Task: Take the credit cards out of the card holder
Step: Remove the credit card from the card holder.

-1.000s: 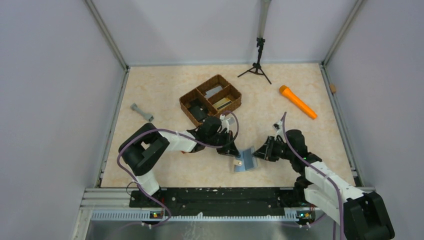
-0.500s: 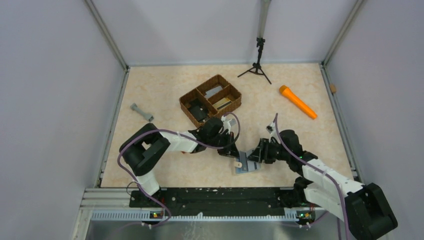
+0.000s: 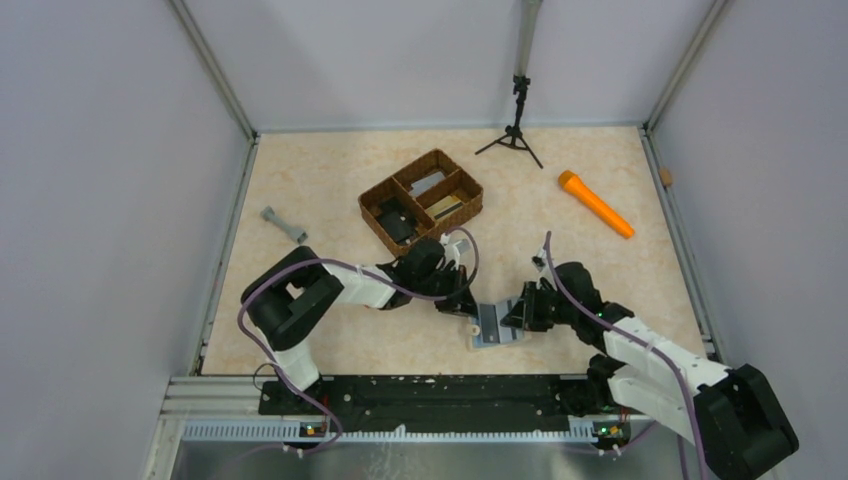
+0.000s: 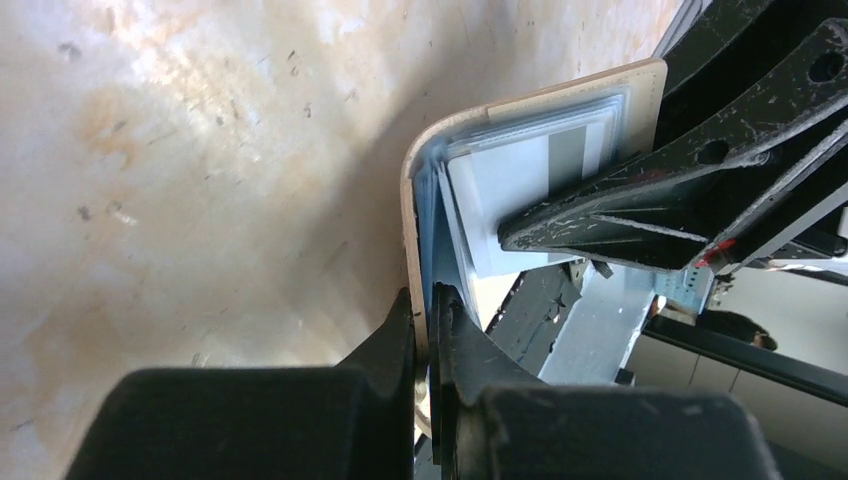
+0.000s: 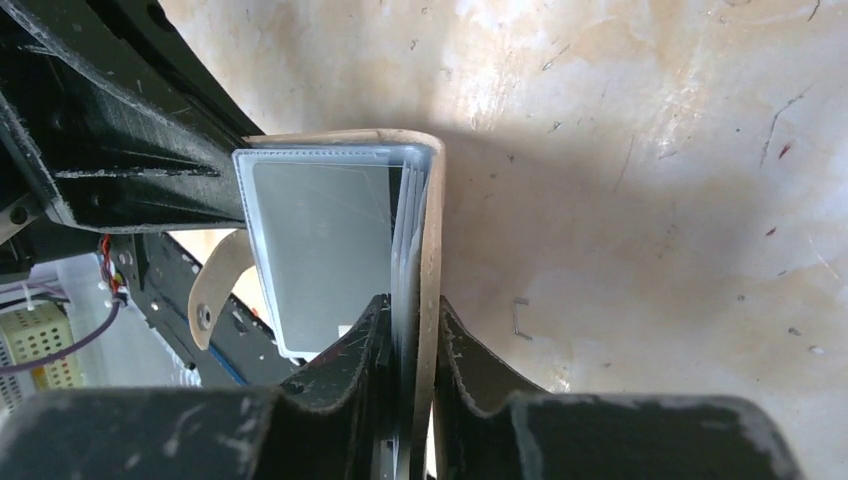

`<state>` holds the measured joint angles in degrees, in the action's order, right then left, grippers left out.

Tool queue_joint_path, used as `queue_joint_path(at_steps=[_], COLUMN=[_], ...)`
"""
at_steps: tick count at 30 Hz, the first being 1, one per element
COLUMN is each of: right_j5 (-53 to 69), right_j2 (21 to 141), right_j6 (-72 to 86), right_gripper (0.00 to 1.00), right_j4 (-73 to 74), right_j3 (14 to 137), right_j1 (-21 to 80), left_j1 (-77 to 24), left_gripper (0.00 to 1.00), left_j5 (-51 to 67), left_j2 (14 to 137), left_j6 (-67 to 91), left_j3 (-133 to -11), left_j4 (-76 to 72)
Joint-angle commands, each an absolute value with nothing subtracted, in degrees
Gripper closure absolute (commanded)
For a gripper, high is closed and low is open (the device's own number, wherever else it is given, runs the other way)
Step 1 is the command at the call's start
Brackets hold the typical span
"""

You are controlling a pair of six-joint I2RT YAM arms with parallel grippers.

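The card holder (image 3: 497, 327) lies spread open on the table between my two grippers, cream outside and pale blue inside. My left gripper (image 4: 427, 322) is shut on the edge of its cream cover (image 4: 420, 190). In clear sleeves sits a whitish credit card (image 4: 505, 200) with a grey stripe. My right gripper (image 5: 413, 335) is shut on the opposite cover (image 5: 433, 230) and the sleeve edges. A greyish card (image 5: 320, 250) fills the top sleeve there. From above, the left gripper (image 3: 468, 307) and right gripper (image 3: 515, 318) flank the holder.
A brown wicker divided tray (image 3: 368, 203) with flat items and a black block stands behind the left arm. An orange cylinder (image 3: 595, 204) lies at the back right, a small tripod (image 3: 516, 135) at the back, a grey dumbbell-shaped piece (image 3: 284, 225) on the left.
My right gripper closed a little tighter on the holder's right flap. The holder now lies flatter and more spread. The left gripper kept its hold.
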<state>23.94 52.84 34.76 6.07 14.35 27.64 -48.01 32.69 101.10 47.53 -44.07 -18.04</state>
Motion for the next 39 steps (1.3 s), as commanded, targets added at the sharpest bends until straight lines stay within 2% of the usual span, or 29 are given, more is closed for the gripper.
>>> queue_joint_path(at_steps=[1, 3, 6, 10, 12, 18, 22, 25, 27, 31, 37, 39], right_j5=[22.55, 22.96, 24.18, 25.91, 25.34, 24.60, 25.29, 27.50, 28.12, 29.18, 29.78, 29.80], right_j2=[50.49, 49.75, 48.49, 47.13, 46.52, 43.81, 42.94, 42.97, 43.06, 42.81, 41.02, 40.14], right_j6=[35.36, 36.47, 38.57, 40.56, 40.56, 39.97, 40.65, 42.48, 43.33, 43.91, 44.28, 44.60], right_gripper=[0.97, 1.00, 1.00, 1.00, 1.00, 1.00, 1.00, 1.00, 1.00, 1.00, 1.00, 1.00], right_j4=[6.35, 5.31, 3.43, 1.68, 2.70, 5.88, 5.59, 2.85, 1.78, 1.58, 2.96, 3.31], right_j3=[17.10, 16.60, 15.61, 14.65, 14.59, 14.63, 14.15, 13.57, 13.57, 14.12, 14.89, 15.00], right_j1=[28.21, 28.21, 28.21, 28.21, 28.21, 28.21, 28.21, 28.21, 28.21, 28.21, 28.21, 28.24], left_j1=[-46.60, -45.62, -44.04, -43.46, -43.33, -43.24, -43.29, -43.41, -43.42, -43.51, -43.51, -43.52], left_gripper=[0.96, 0.88, 0.86, 0.71, 0.68, 0.58, 0.42, 0.36, 0.38, 0.53, 0.59, 0.66], left_j5=[33.22, 34.80, 38.79, 41.48, 41.15, 39.47, 39.57, 41.08, 41.06, 40.24, 37.11, 36.15], left_j2=[96.97, 96.72, 98.52, 103.57, 104.76, 101.82, 99.07, 98.90, 98.75, 97.63, 93.00, 91.39], left_j6=[51.74, 54.68, 60.66, 69.73, 71.55, 69.47, 68.75, 69.84, 69.94, 67.65, 60.69, 58.98], left_j3=[-38.79, -35.35, -30.17, -25.02, -23.09, -20.63, -19.44, -19.62, -19.81, -20.78, -22.84, -23.46], left_j4=[-28.25, -36.00, -51.05, -71.22, -76.68, -74.56, -75.56, -78.72, -78.65, -72.95, -57.71, -52.36])
